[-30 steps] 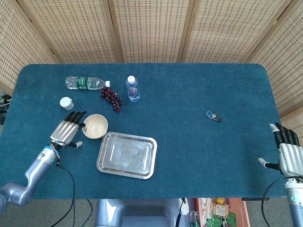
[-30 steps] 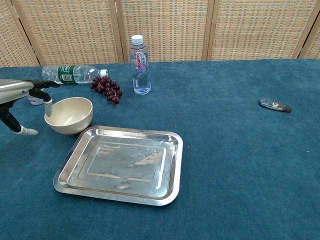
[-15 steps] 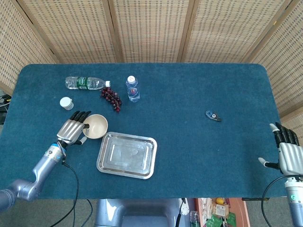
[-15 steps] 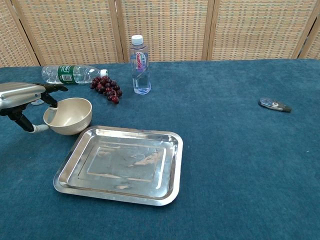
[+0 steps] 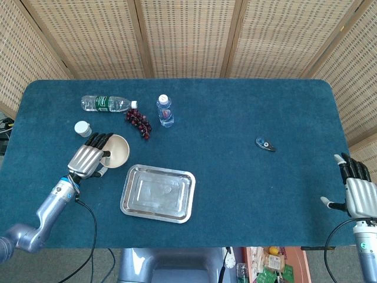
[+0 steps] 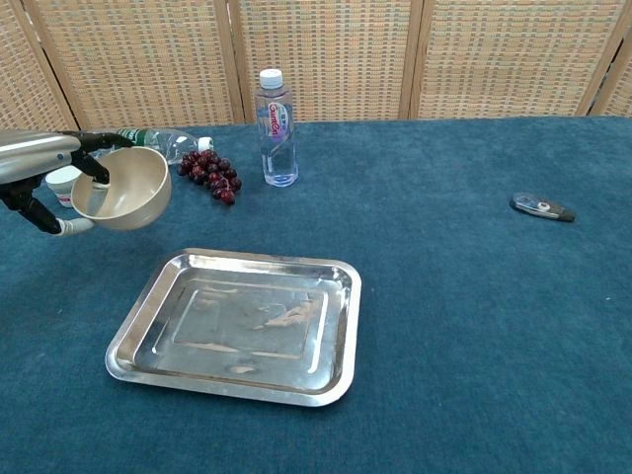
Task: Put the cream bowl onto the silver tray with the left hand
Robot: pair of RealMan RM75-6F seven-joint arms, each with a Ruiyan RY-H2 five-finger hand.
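Left hand (image 6: 39, 173) grasps the tilted cream bowl (image 6: 123, 189), lifted left of the silver tray (image 6: 237, 323); right hand (image 5: 356, 191) released.

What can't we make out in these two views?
- Left hand: chest view's left edge crops it; its grip on the cream bowl is partly hidden.
- Right hand: head view only, at the frame's corner.
- Small dark item: too small to identify.
- Lying bottle: bowl hides much of it in chest view.
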